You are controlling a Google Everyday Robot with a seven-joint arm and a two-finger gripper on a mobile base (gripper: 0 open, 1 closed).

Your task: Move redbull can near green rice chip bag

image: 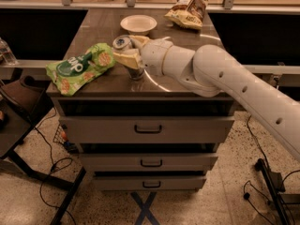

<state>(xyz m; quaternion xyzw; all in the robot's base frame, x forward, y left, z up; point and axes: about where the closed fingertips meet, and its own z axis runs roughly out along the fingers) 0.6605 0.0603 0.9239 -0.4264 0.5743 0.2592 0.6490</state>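
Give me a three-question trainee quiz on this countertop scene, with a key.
1. True or false: the gripper, over the front half of the countertop, is shut on the redbull can.
2. What lies near the white bowl at the back? A. tan snack bag B. sponge C. apple
3. Fill in: seen in the picture, the green rice chip bag lies to the ____ of the can.
Key: 1 true; 2 A; 3 left.
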